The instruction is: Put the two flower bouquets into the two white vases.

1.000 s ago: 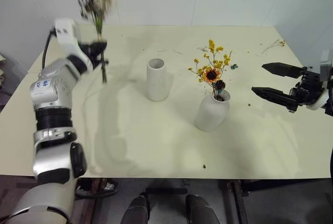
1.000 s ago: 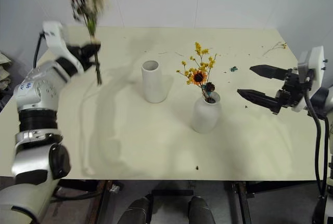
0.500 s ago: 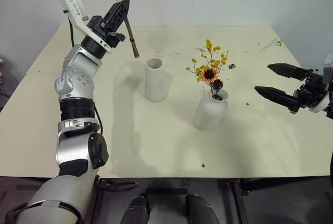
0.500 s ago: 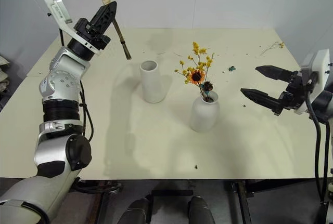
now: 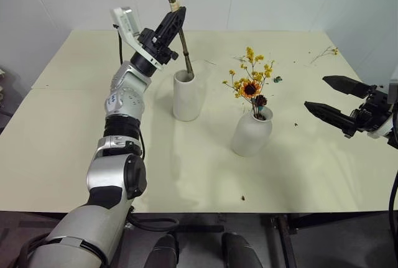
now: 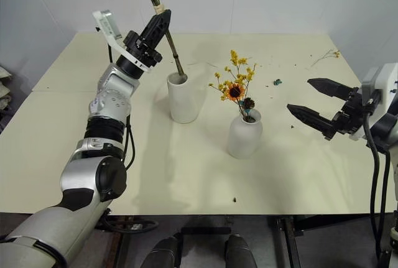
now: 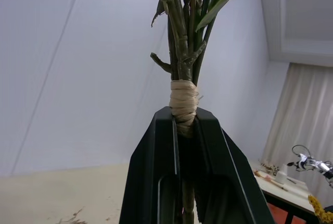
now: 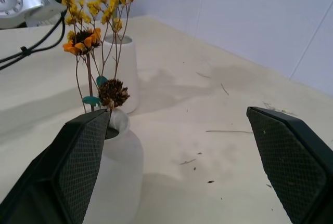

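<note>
Standing on the pale, smooth table [image 5: 74, 131] are two plain white vases. The tall vase [image 5: 187, 96] is shaped like a straight tube with an open round top. The round vase [image 5: 252, 132] is fat at the bottom and thin at the neck. It is sitting just to the right of the tall one, a bit nearer the robot, and the two are not touching.

The small bunch [image 5: 251, 83] is standing up in the round vase, with thin stems, tiny yellow blossoms, an orange sunflower and a dark spiky seed head.

The left gripper [image 5: 176, 18] is squeezing its two black fingers tight on the stems of the big bunch [image 5: 177, 28], right under a band of tan string [image 7: 183, 102]. The stems are long, green-brown and knobby. They are leaning, with the cut ends pointing down and to the right and dipping into the mouth of the tall vase, and the top pointing up and to the left.

The flowers of the big bunch are cut off by the top edge, so just stems and a few green leaves are showing.

The right gripper [image 5: 329, 98] is hanging above the right side of the table with its fingers wide apart, holding nothing. Its finger pads [image 8: 83, 164] are looking bumpy, like a net. A few loose twigs [image 5: 326, 53] are lying at the far right corner, too small to make out well.
</note>
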